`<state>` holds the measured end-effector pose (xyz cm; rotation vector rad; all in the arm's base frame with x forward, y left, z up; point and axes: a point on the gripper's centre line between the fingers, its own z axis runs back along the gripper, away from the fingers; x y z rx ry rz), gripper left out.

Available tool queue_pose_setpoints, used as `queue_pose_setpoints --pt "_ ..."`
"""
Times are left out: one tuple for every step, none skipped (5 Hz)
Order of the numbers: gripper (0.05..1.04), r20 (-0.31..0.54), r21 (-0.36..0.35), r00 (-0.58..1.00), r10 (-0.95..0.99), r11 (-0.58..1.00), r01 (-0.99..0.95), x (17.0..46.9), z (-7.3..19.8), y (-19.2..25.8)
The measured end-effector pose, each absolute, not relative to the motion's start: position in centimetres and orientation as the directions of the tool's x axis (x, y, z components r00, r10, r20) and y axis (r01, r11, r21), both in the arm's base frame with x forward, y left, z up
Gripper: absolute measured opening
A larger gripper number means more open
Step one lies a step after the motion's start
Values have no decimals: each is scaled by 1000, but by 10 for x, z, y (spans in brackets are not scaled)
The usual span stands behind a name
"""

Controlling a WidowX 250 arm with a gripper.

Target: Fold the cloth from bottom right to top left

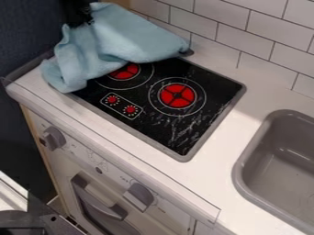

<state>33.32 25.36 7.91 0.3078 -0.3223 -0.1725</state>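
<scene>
The black gripper (78, 15) is at the upper left, against the raised left part of the light blue cloth (131, 39). Where the two meet is dark and partly hidden by the fabric. The cloth lies bunched and layered over the back left of the black stove top (202, 82). One corner points right to the stove's back edge, and a fold hangs down at the left onto the counter's front left. Part of the rear left red burner (126, 71) is under the cloth's edge.
The front right red burner (177, 95) is uncovered. A grey sink (245, 165) is set into the white counter (211, 151) at the right. White tiles (233, 30) rise behind; knobs (138, 196) and an oven handle are on the front.
</scene>
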Motion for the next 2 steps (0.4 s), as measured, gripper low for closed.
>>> queue_pose_setpoints --pt "77 237 230 952 -193 963 138 333 39 252" --pt "224 228 168 968 -105 984 67 322 26 237"
